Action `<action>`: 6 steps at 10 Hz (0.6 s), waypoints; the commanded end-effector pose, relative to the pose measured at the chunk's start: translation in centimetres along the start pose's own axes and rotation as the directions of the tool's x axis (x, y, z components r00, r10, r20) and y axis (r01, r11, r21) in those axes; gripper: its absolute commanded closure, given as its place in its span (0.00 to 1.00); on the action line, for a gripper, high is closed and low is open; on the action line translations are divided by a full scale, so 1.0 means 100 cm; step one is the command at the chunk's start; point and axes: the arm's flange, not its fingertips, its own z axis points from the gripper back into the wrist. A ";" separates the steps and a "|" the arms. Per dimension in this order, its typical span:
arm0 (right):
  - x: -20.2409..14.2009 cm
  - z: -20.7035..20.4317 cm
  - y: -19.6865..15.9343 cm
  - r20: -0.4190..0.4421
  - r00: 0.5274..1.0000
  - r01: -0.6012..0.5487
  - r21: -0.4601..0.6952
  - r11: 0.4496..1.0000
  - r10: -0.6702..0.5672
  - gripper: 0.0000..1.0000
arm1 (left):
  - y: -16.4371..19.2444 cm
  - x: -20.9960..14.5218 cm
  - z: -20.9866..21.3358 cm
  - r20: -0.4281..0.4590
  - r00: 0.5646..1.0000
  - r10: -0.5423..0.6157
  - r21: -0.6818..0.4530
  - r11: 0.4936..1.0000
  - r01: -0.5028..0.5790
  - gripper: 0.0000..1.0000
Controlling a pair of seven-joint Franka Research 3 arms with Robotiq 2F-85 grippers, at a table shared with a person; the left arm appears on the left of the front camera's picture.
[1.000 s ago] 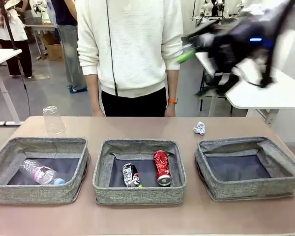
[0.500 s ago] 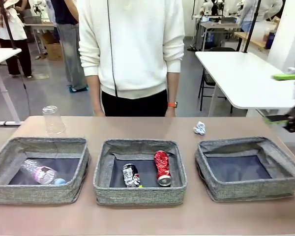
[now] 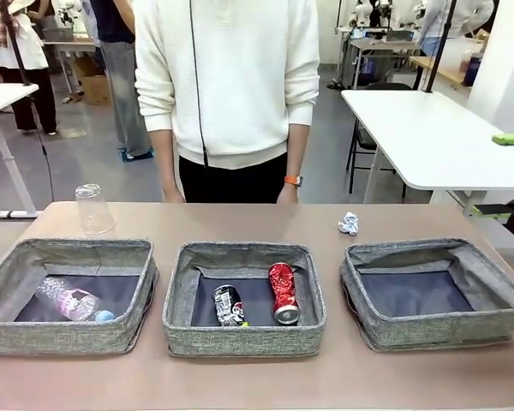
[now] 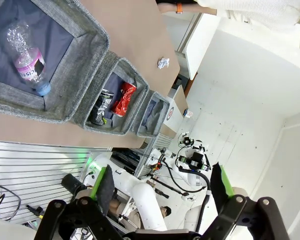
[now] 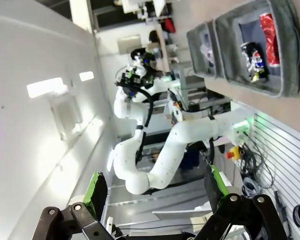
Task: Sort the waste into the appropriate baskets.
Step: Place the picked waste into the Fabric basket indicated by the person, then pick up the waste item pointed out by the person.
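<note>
Saw three grey baskets in a row on a brown worktop (image 3: 257,381). Found a clear bottle (image 3: 67,300) with a pink label lying on its side in the left basket (image 3: 68,338). Found a dark can (image 3: 227,305) and a red can (image 3: 283,291), both crushed, lying side by side in the middle basket (image 3: 240,341), dark one to the left, a small gap between them. Spotted a crumpled paper ball (image 3: 349,223) on the bare worktop, just beyond the far left corner of the right basket (image 3: 428,332) and not touching it. Spotted a clear cup (image 3: 94,208) standing upside down on the worktop, just beyond the far wall of the left basket. Saw a person (image 3: 231,77) in a white sweater standing at the far edge, arms down, an orange watch (image 3: 293,180) on one wrist. Caught the right pincer (image 3: 495,174) at the far right, raised well above the worktop, green-padded fingers spread wide, gripping nothing. From the left wrist, saw the left pincer (image 4: 161,182) well apart from the baskets, jaws likewise wide apart with nothing between them.
</note>
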 end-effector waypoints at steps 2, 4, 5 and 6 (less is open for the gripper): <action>-0.003 0.001 0.007 0.003 1.000 -0.005 0.014 1.000 0.004 0.00 | 0.001 0.000 0.001 -0.002 1.000 -0.012 -0.006 1.000 0.012 0.00; -0.003 0.001 0.007 0.003 1.000 -0.005 0.014 1.000 0.004 0.00 | 0.001 0.000 0.001 -0.002 1.000 -0.012 -0.006 1.000 0.012 0.00; -0.003 0.001 0.007 0.003 1.000 -0.005 0.014 1.000 0.004 0.00 | 0.001 0.000 0.001 -0.002 1.000 -0.012 -0.006 1.000 0.012 0.00; -0.003 0.001 0.007 0.003 1.000 -0.005 0.014 1.000 0.004 0.00 | 0.001 0.000 0.001 -0.002 1.000 -0.012 -0.006 1.000 0.012 0.00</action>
